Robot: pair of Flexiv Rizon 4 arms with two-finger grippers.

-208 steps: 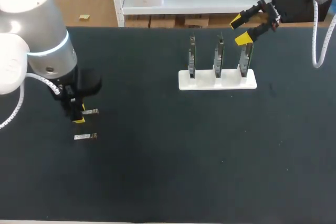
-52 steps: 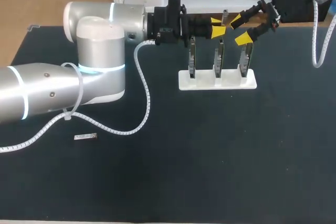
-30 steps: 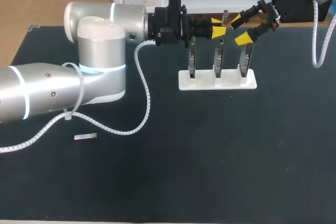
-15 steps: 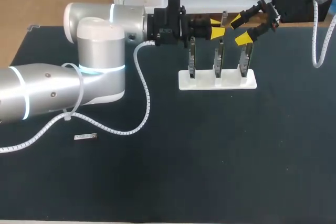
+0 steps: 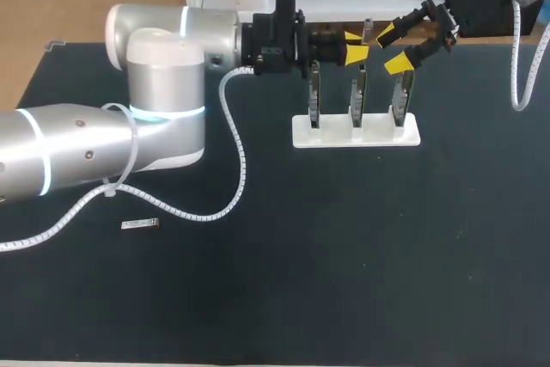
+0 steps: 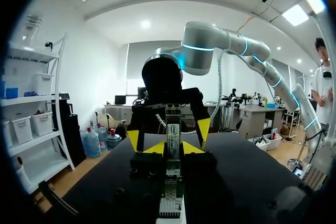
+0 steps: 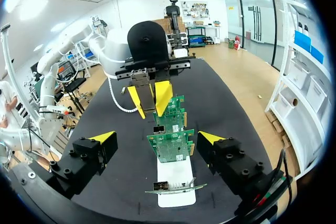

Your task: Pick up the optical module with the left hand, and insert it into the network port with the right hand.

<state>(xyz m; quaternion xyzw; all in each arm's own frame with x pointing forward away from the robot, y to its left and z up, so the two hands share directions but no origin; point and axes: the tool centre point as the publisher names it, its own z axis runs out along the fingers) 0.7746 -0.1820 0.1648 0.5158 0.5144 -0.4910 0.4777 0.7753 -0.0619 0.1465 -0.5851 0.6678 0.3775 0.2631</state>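
Optical module [image 6: 173, 129] sits clenched in the left hand [image 5: 355, 45], held above the desk [image 5: 344, 255] and just over the network cards [image 5: 357, 92] in their white stand [image 5: 357, 132]. The right hand [image 5: 393, 49] is close beside it, fingers spread and empty. For a clean handover, I'd set those fingers squarely on the module's free end and clamp firmly before the left lets go

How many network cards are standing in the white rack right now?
3, all upright in the white rack: left card, middle card, and right card, the one nearest the open right end effector. None seems hidden.
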